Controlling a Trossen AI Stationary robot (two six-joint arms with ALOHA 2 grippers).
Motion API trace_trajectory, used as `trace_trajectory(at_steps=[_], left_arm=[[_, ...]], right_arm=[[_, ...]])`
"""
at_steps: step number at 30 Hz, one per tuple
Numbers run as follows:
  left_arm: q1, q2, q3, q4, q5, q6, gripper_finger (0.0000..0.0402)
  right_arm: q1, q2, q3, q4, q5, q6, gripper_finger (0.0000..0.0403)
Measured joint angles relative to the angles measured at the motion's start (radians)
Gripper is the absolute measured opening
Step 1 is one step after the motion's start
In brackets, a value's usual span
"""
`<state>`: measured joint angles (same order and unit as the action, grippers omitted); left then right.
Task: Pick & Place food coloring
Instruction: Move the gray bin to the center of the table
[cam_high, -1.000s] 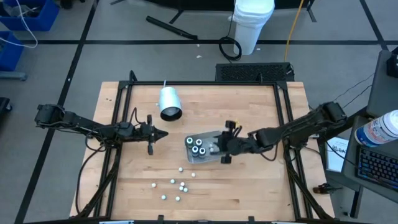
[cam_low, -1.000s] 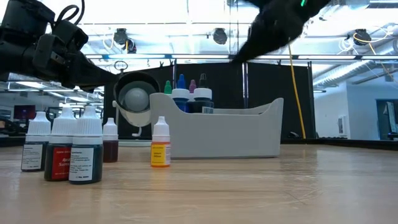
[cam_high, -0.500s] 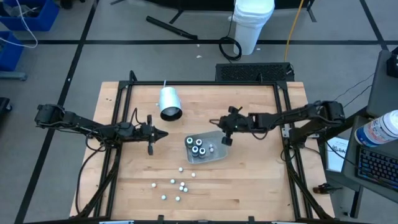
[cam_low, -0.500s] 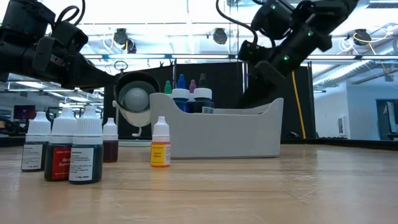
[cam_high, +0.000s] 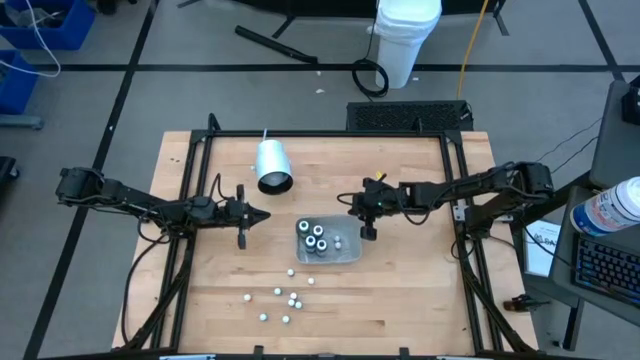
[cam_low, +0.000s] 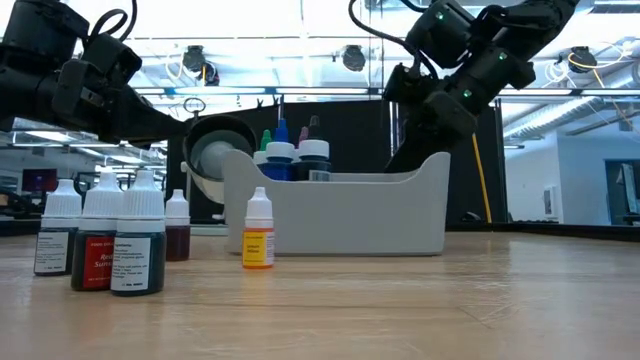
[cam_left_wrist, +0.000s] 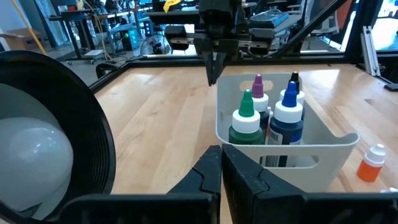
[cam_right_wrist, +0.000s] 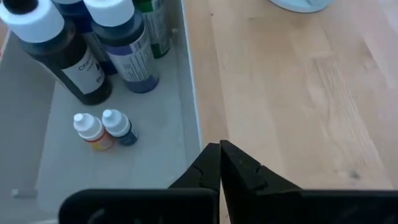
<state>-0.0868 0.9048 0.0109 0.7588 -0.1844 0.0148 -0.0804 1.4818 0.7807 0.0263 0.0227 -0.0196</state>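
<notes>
Coming down at the tray (cam_high: 345, 250), the right gripper (cam_high: 366, 232) is now hanging just beside its right rim, above bare table (cam_high: 420, 290), where a second ago it was high above the tray's right end. Its jaws are closing fully on nothing; the right wrist view is showing them pressed together over the wood with the tray wall alongside. The tray itself is sitting flatter and squarer than it was a moment back, when it looked skewed under the arm.

Inside it, the larger food coloring bottles (cam_high: 316, 238) are standing in a cluster at the left end, and two tiny dropper bottles (cam_right_wrist: 102, 129) are standing on the tray floor, touching each other. I am reading the tray's shift as a push: the gripper has come down shut and empty and nudged it straight.

More bottles (cam_high: 282, 301) are waiting loose on the near part of the table, well apart from the tray, so the job is looking far from done.

The left gripper (cam_high: 262, 215) is idling left of the tray, near the white lamp (cam_high: 272, 164), jaws shut and empty.
</notes>
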Motion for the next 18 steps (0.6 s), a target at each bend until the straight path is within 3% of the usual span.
trace_trajectory(at_steps=[14,18], left_arm=[[0.000,0.000,0.000,0.000,0.000,-0.013,0.0019],[0.000,0.000,0.000,0.000,0.000,-0.012,0.0019]], right_arm=[[0.010,0.000,-0.052,0.008,0.008,0.052,0.0000],[0.010,-0.004,-0.055,0.014,0.103,0.047,0.0000]])
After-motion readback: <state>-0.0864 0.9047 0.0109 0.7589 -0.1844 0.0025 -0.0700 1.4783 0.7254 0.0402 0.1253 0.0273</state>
